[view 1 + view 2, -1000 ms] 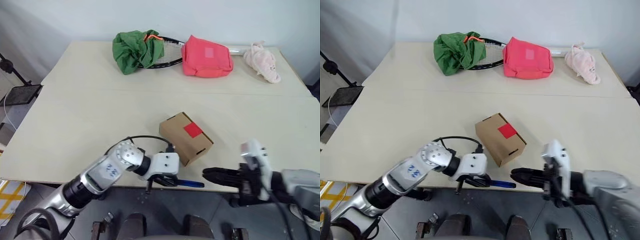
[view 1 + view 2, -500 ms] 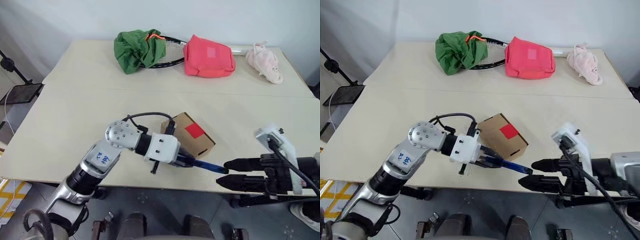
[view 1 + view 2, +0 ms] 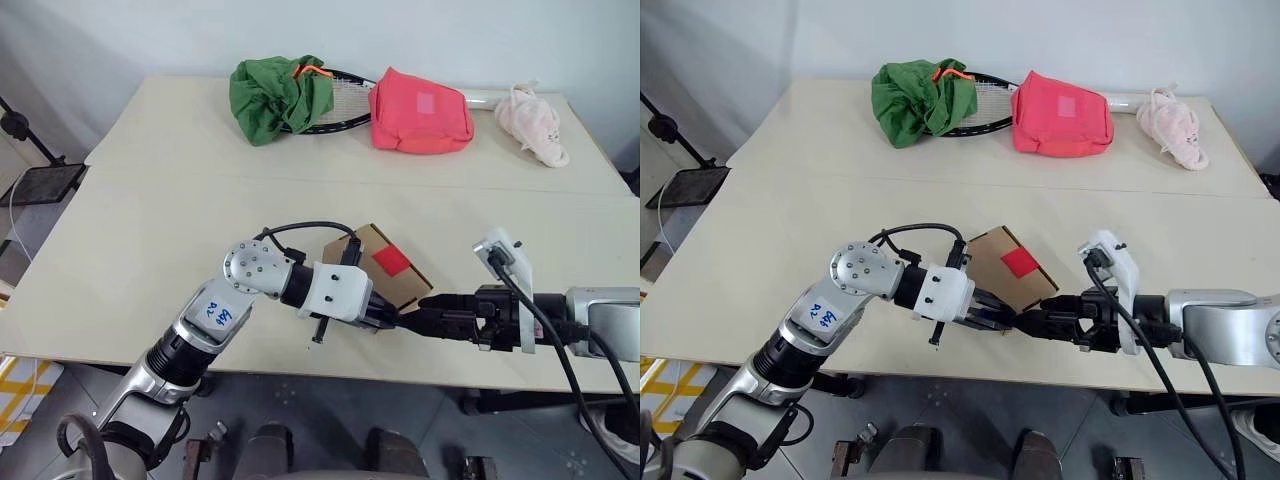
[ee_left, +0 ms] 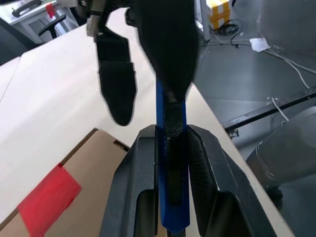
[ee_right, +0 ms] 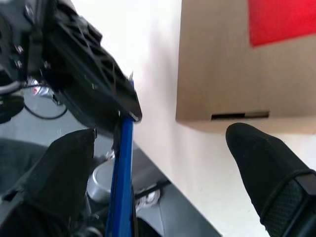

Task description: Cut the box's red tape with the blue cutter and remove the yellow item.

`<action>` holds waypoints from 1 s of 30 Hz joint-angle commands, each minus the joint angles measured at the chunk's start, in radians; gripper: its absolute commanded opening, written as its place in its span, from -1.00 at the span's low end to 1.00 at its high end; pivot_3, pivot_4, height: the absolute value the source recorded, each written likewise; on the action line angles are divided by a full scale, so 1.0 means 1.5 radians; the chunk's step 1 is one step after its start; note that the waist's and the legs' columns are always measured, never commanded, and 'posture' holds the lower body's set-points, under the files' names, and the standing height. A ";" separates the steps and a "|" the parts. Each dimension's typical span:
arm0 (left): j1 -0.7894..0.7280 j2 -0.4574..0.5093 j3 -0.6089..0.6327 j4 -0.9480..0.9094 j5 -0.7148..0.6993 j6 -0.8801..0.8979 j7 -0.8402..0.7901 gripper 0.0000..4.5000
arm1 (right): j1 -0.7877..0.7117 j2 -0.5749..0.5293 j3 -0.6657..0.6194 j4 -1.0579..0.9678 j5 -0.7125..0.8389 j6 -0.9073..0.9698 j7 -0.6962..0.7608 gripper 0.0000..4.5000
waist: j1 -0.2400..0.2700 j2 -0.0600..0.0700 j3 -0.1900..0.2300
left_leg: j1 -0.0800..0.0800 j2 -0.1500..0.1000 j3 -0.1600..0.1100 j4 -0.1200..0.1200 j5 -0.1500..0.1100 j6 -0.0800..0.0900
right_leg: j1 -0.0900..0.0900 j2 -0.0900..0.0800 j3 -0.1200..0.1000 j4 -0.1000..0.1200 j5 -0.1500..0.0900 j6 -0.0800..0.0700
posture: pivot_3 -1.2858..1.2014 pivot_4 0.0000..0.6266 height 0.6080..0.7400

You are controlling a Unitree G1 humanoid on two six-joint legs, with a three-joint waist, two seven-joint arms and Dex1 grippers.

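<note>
- The left gripper point(image 4: 168, 148) is clamped on the blue cutter point(image 4: 170, 163), whose shaft runs out between its fingers towards the right gripper point(image 5: 163, 163).
- The right gripper stands wide open, one finger on each side of the cutter's free end, so the step in hand looks like a handover from left to right.
- To do it well, the right gripper should close squarely on the shaft just beyond the left fingers, and the left should let go only once that grip is firm.
- The box point(image 3: 385, 275) lies on the surface point(image 3: 150, 230) just beyond both grippers, its red tape point(image 3: 392, 262) facing up and uncut.
- The cutter's tip is hidden behind the right gripper's fingers, so which end carries the blade is hard to tell.
- The box is shut, so the yellow item is presumably inside.
</note>
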 commanded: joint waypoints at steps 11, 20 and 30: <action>0.004 0.002 0.001 -0.024 0.013 0.008 0.008 -0.67 | -0.026 0.072 -0.001 0.020 0.012 0.010 -0.075 0.99 | -0.001 0.000 0.000 | 0.000 0.000 0.000 0.000 0.000 0.000 | 0.000 0.000 0.000 0.000 0.000 0.000 | 0.03 -0.52 1.00; 0.014 0.005 -0.001 -0.013 0.023 -0.008 0.010 -0.67 | -0.026 0.092 0.000 0.010 0.012 0.020 -0.081 0.99 | 0.000 0.000 0.000 | 0.000 0.000 0.000 0.000 0.000 0.000 | 0.000 0.000 0.000 0.000 0.000 0.000 | 0.03 -0.52 1.00; 0.036 0.006 0.001 0.008 0.039 -0.047 0.009 -0.67 | -0.026 0.096 0.006 0.006 0.012 0.018 -0.081 0.30 | -0.001 0.000 0.000 | 0.000 0.000 0.000 0.000 0.000 0.000 | 0.000 0.000 0.000 0.000 0.000 0.000 | 0.03 -0.52 1.00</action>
